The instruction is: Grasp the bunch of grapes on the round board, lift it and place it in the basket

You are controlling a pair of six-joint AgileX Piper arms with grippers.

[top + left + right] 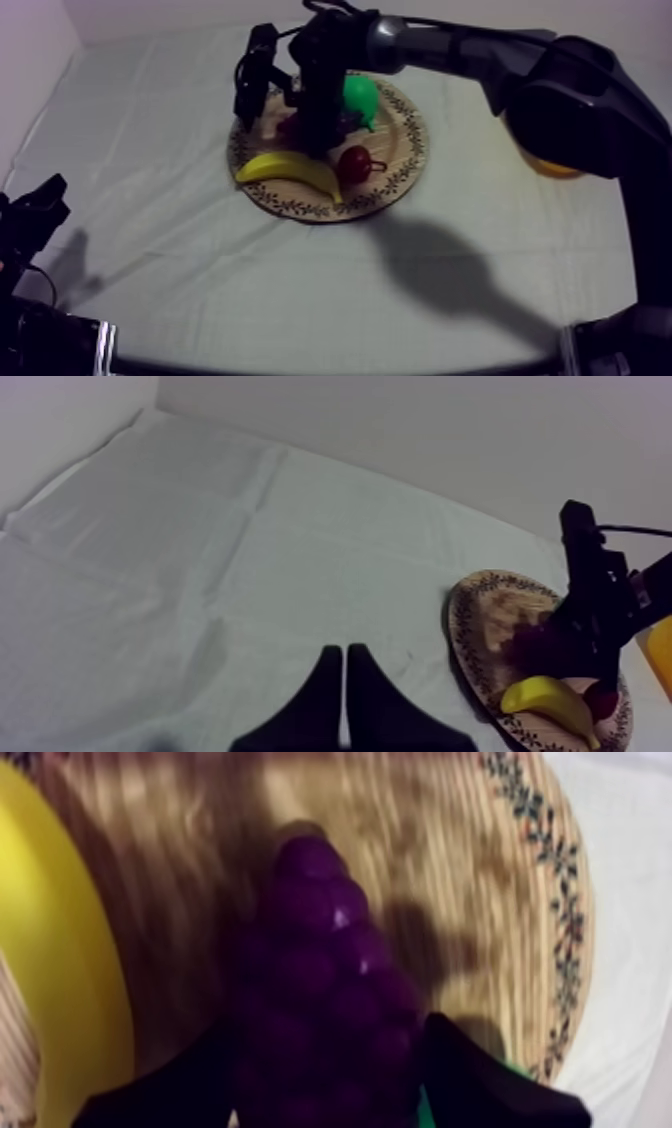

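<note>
At the left edge of the grey-white cloth (200, 290), my left gripper (38, 212) sits low over bare fabric. Its two black fingers (322, 701) are pressed together into a narrow wedge with nothing between them. Toward the middle lies the round wooden board (400, 175), with a banana (288, 169) along its near left rim. My right arm (560, 95) reaches in from the upper right and hangs over the board's centre. There my right gripper (330, 1052) has one finger on each side of the bunch of grapes (318, 952), clamped on it. The bunch is at the board's middle, just beside the banana. A small red fruit (353, 161) sits just right of the banana's tip, and a green pear (361, 97) lies behind it near the far rim. Farther right, apart from the board, the yellow basket (548, 163) shows from behind my right arm.
</note>
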